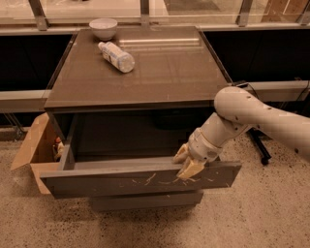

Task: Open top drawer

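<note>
1. Count: one desk (160, 77), square, with a dark grey-brown top. Two drawer fronts show in it.
2. Count: one top drawer (97, 183), with a wide grey-brown front and no handle. Pale scratch marks run across the middle of the panel. It stands open, well out from the desk body at the lower front, and its interior is in shadow.
3. Count: one lower drawer (145, 200), with a narrower front. It sits just beneath the top drawer, set back from that drawer's front panel.
4. Count: one arm (261, 116), white, which enters from the right edge and bends down toward the drawer.
5. Count: one gripper (186, 162), at the upper edge of the top drawer's front panel, right of its middle. Two pale yellowish fingers (191, 170) straddle that edge, one on the inner side and one on the scratched outer face, opening around the panel.
6. Count: one bowl (103, 28), white and upright, at the far left corner of the desk top.
7. Count: one bottle (116, 56), clear plastic with a pale label. It lies on its side near the bowl, not touching it.
8. Count: one cardboard box (31, 150) on the floor against the desk's left side, flaps open. Small coloured contents show at its inner edge, but they cannot be identified.
9. Surface: the desk top is smooth and reflects a light streak near its far edge.
10. Room: the floor (271, 218) is speckled beige. Dark panels and a grey ledge (22, 99) flank the desk. A glazed rail with metal posts (144, 7) runs along the back.
</note>
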